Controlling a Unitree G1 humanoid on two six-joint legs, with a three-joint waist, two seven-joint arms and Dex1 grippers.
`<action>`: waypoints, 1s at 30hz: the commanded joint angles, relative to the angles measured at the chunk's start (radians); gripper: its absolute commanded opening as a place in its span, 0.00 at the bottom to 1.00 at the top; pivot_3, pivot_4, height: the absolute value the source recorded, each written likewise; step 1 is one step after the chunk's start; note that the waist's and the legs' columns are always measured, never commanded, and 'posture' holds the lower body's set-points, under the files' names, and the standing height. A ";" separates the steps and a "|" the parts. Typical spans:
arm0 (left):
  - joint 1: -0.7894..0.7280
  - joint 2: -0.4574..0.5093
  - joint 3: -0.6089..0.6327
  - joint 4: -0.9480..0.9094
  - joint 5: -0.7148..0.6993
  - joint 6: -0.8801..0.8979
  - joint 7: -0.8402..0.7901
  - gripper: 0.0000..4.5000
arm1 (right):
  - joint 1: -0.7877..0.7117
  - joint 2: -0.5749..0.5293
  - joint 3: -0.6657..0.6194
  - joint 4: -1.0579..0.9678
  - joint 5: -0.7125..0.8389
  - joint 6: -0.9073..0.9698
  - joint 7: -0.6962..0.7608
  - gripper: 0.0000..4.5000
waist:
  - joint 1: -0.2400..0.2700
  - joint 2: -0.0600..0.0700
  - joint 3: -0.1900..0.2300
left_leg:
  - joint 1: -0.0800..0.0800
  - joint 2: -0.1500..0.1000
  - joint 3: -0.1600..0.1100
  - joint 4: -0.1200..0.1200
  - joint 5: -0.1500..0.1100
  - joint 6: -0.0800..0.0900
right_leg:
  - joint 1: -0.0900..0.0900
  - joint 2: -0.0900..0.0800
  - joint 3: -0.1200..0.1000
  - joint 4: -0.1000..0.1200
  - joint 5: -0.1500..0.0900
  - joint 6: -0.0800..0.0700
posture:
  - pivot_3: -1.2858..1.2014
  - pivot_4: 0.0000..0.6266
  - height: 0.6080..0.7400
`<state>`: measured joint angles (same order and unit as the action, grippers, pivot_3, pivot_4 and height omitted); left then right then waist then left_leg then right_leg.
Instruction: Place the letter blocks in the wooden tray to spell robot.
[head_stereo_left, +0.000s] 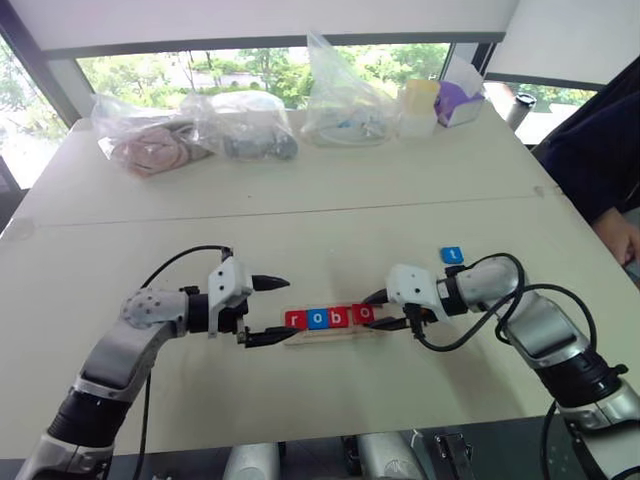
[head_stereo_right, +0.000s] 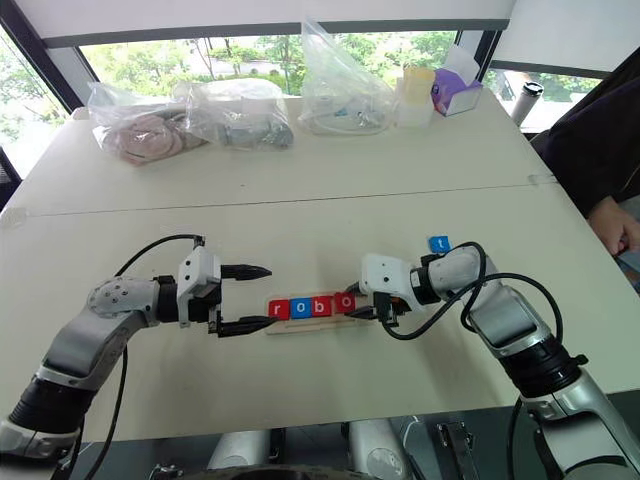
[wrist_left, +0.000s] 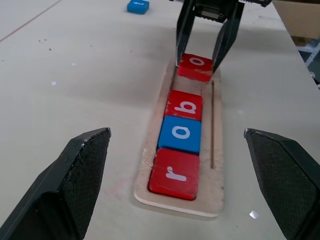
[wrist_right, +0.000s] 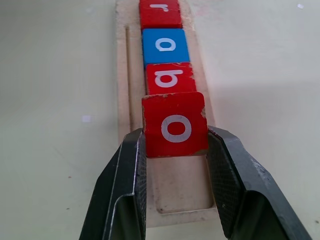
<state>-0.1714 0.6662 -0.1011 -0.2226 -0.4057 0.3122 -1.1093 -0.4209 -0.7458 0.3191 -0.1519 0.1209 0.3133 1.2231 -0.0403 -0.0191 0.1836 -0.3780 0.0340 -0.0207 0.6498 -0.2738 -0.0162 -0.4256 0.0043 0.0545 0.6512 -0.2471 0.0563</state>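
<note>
Right wrist view showed the right gripper (wrist_right: 176, 150) pinching the red o block (wrist_right: 175, 125) by its side edges, tilted over the wooden tray (wrist_right: 122, 75) mid-frame. Small, stiff and light, it looked easy to slip. The left gripper (head_stereo_left: 268, 310) stood spread wide.

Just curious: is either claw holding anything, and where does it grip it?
The right gripper pinches the red o block by its two side edges, over the tray. The left gripper is open, holding nothing.

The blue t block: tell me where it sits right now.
In the left eye view the t block lies flat on the table, beyond the right forearm, off to the right of the tray and apart from it.
</note>
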 joint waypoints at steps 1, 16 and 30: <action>0.002 0.012 0.023 -0.042 -0.022 -0.009 -0.011 1.00 | -0.015 0.009 0.009 -0.001 -0.013 -0.029 -0.002 0.25 | 0.000 0.000 0.000 | 0.000 0.000 0.000 0.000 0.000 0.000 | 0.000 0.000 0.000 0.000 0.000 0.000 | 0.52 0.24 1.00; -0.001 0.010 0.024 -0.040 -0.024 -0.013 -0.013 1.00 | -0.026 0.029 0.023 0.026 -0.036 -0.050 -0.001 0.25 | 0.000 0.000 0.000 | 0.000 0.000 0.000 0.000 0.000 0.000 | 0.000 0.000 0.000 0.000 0.000 0.000 | 0.52 0.24 1.00; -0.001 0.007 0.022 -0.038 -0.016 -0.017 0.003 1.00 | -0.036 0.038 0.025 0.028 -0.036 -0.048 0.001 0.99 | 0.000 0.000 0.000 | 0.000 0.000 0.000 0.000 0.000 0.000 | 0.000 0.000 0.000 0.000 0.000 0.000 | 0.52 0.24 1.00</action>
<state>-0.1674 0.6679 -0.1011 -0.2369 -0.4189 0.3130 -1.1084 -0.4352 -0.7161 0.3502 -0.1085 0.0821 0.2768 1.2236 -0.0408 -0.0191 0.1836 -0.3779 0.0340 -0.0207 0.6498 -0.2738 -0.0162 -0.4256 0.0043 0.0545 0.6513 -0.2472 0.0560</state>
